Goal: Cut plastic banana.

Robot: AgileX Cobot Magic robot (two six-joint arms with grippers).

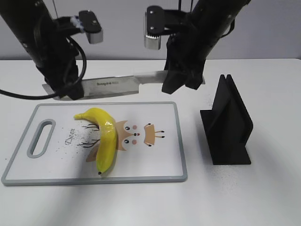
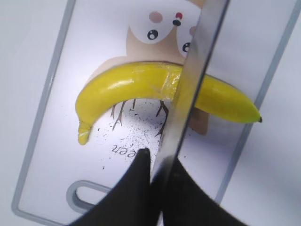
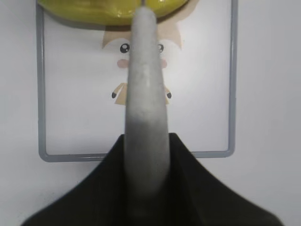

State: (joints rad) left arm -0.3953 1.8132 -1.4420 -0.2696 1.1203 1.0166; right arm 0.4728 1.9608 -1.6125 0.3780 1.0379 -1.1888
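Note:
The plastic banana (image 1: 104,141) lies whole on the white cutting board (image 1: 155,165), dark tip toward the front edge. Both grippers hold one knife level above the board's far side. My left gripper (image 1: 70,92) is shut on the steel blade (image 1: 113,86) near its tip. My right gripper (image 1: 181,80) is shut on the pale handle (image 1: 150,75). In the left wrist view the blade (image 2: 188,94) runs from the jaws (image 2: 157,167) across the banana's middle (image 2: 127,84). In the right wrist view the handle (image 3: 146,94) runs from the jaws (image 3: 146,141) toward the banana (image 3: 94,12).
A black knife stand (image 1: 228,125) stands on the white table, right of the board. The board has a grey rim, a deer print and a handle slot (image 1: 41,136) at its left end.

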